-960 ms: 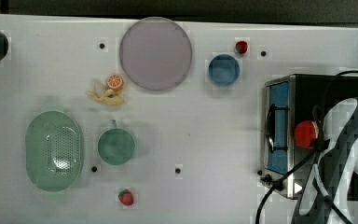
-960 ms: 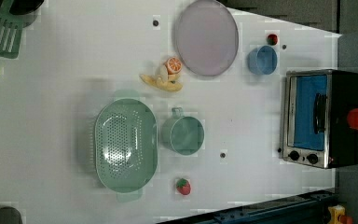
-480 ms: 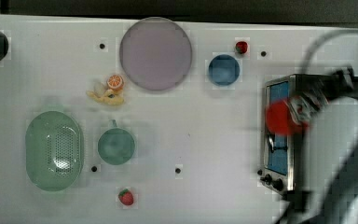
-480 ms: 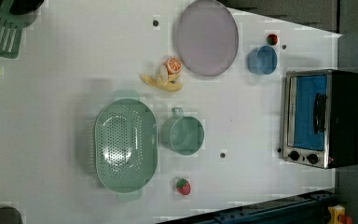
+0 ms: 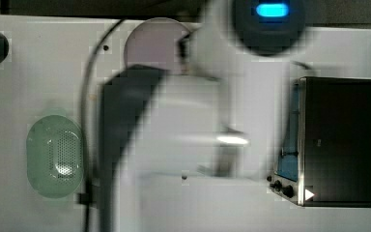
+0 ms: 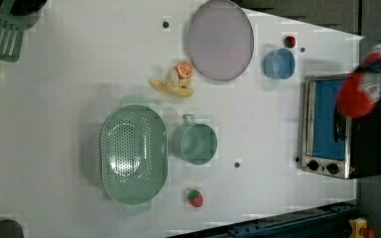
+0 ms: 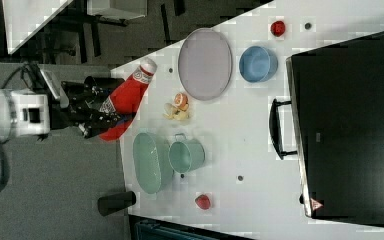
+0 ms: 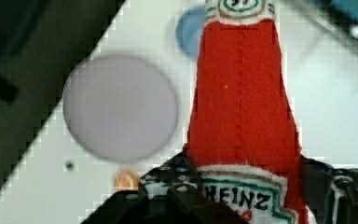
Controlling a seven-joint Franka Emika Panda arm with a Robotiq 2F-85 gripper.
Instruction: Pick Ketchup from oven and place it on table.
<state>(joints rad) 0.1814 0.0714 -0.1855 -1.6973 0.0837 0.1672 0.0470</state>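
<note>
Tool (image 7: 102, 117) clamped on Ketchup (image 7: 125, 97) at its labelled base, cap end pointing away from tool. Bottle aloft, off the counter (image 7: 250, 145). Lilac plate (image 8: 120, 108) below, beside bottle's neck. Oven (image 6: 345, 126) off to one side.

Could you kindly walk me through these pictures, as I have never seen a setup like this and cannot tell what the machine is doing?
It is one robot arm with a gripper whose jaws are shut on a red Ketchup bottle, held in the air. The top view looks down past the blurred arm. The left and right views show the white table from two other angles. The wrist view rides on the arm and looks along the bottle. On the table stand a toaster oven, a grey plate, a blue bowl, a green colander, a green cup, toy fruit and two strawberries.
</note>
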